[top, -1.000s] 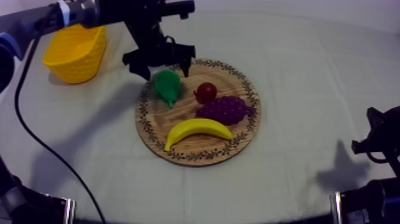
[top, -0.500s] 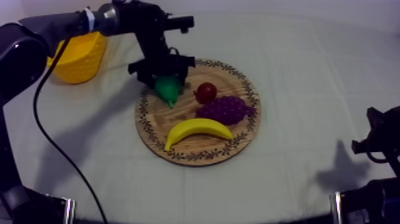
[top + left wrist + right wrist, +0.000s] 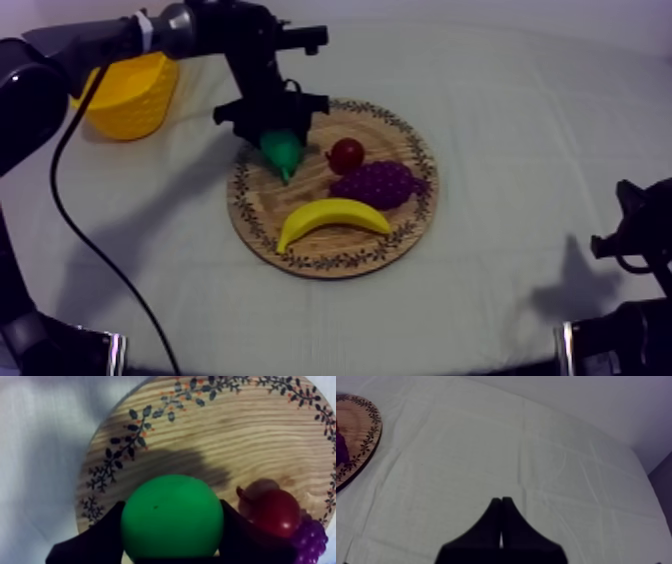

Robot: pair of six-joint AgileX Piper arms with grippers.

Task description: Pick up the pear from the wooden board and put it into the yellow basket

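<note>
The green pear [image 3: 283,150] lies at the upper left of the round wooden board [image 3: 258,205]. My left gripper [image 3: 270,120] reaches in from the upper left and sits right over the pear's thick end. In the left wrist view the pear [image 3: 172,516] sits between both black fingers [image 3: 100,538], which press against its two sides, so the gripper is shut on it. The yellow basket [image 3: 127,92] stands at the far left, apart from the board. At the table's right edge, my right gripper [image 3: 501,521] rests shut on nothing, its fingers together as a narrow wedge.
On the board lie a small red fruit [image 3: 346,155], a bunch of grapes [image 3: 378,184] and a banana [image 3: 330,218]. The red fruit [image 3: 275,511] is close beside the pear. Bare cloth [image 3: 520,120] stretches between the board and my right arm [image 3: 640,240].
My left gripper dropped from above the pear onto it and its fingers closed in round the fruit. Over the last half second my left gripper was still moving. The right arm is still.
</note>
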